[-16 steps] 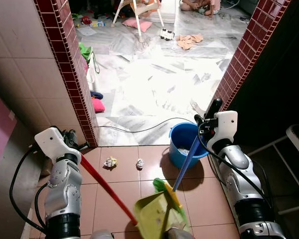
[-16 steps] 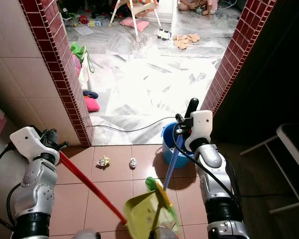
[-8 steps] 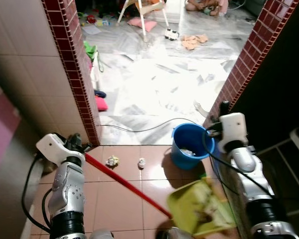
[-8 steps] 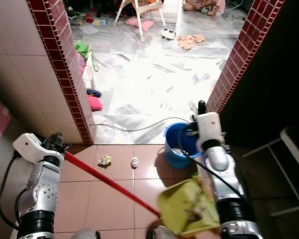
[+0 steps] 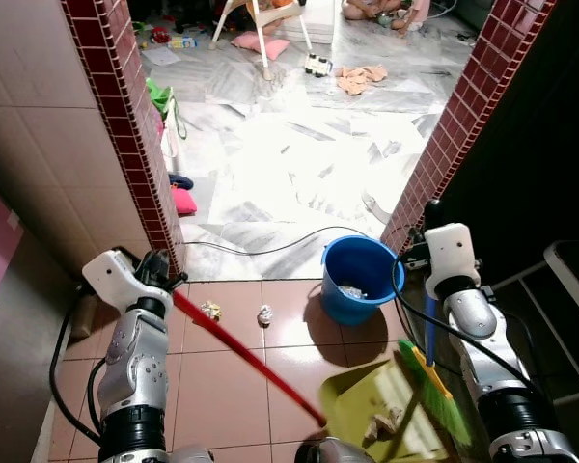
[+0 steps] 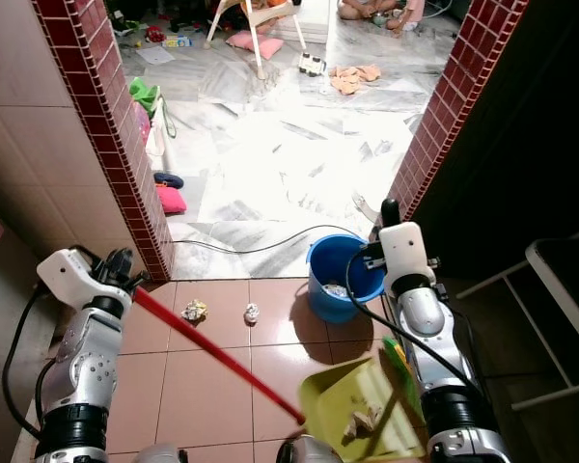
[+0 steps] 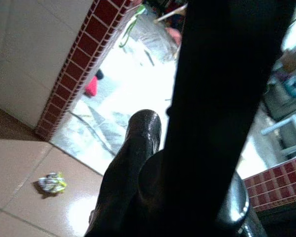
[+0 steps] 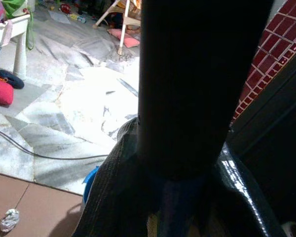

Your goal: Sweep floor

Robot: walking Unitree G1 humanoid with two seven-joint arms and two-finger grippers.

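My left gripper (image 5: 160,274) is shut on the red handle (image 5: 246,357) of a yellow-green dustpan (image 5: 362,400), which rests on the brown tiles at the lower right with debris (image 5: 381,422) in it. My right gripper (image 5: 428,230) is shut on the blue handle (image 5: 429,323) of a broom whose green bristles (image 5: 442,395) sit at the pan's right edge. Two crumpled paper wads (image 5: 210,310) (image 5: 264,313) lie on the tiles left of a blue bucket (image 5: 357,280). One paper wad (image 7: 52,182) lies beyond the dark fingers in the left wrist view.
Red-tiled door posts (image 5: 125,145) (image 5: 463,125) frame a doorway onto a bright marble floor. A black cable (image 5: 261,253) crosses the threshold. A white rack (image 5: 574,289) stands at the right. Pink cushions (image 5: 183,201), a chair's legs (image 5: 265,39) and toys lie farther off.
The dustpan swung from the centre of the tiles to the right, beside my right arm. The broom moved off the bucket side to the pan's right edge. The camera shifted a little.
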